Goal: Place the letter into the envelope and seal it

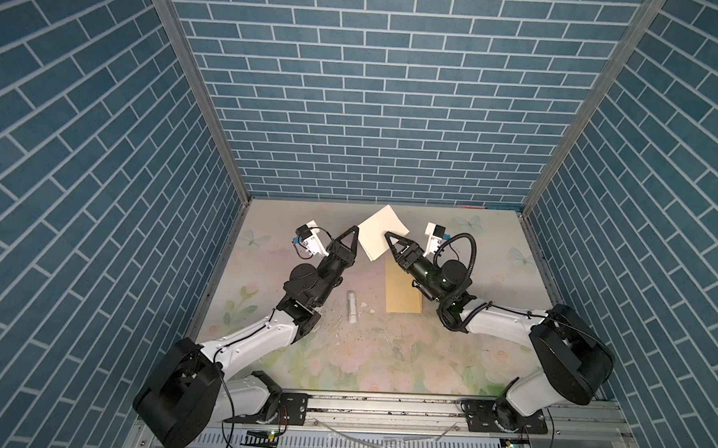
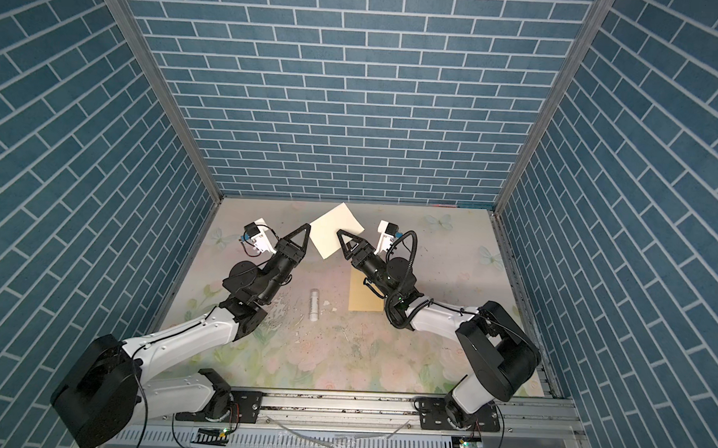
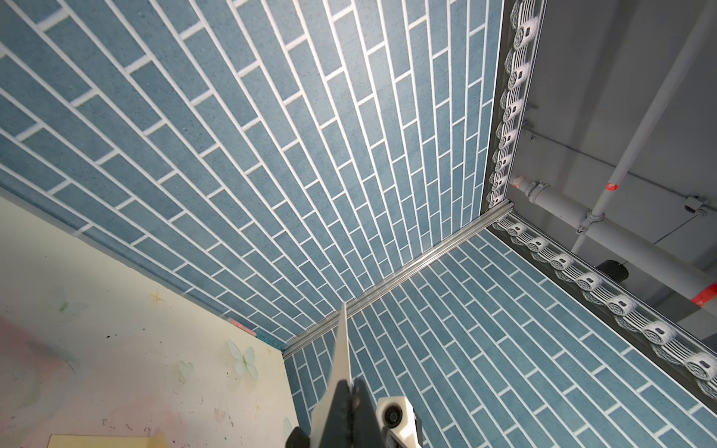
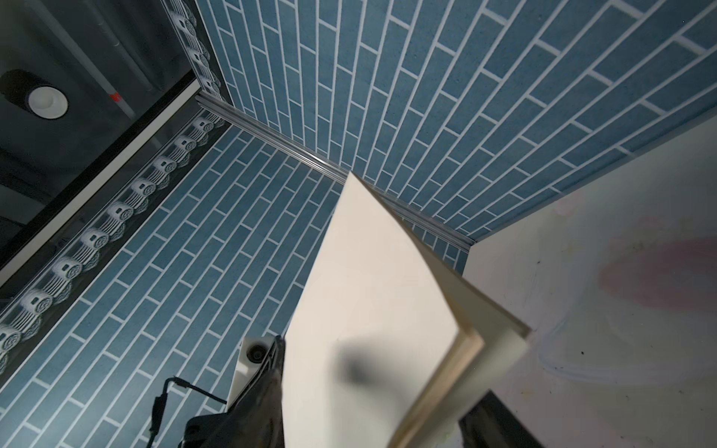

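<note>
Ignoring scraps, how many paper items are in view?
2: the letter, held aloft by the left gripper; the envelope, flat on the table, partly hidden under the right arm.

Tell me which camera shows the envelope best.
Both top views: the envelope lies flat, mostly visible, one end under the right arm. The left wrist view catches only an edge strip; the right wrist view shows none.

Left fingers (image 3: 338,415) together, right fingers (image 4: 500,426) apart
</note>
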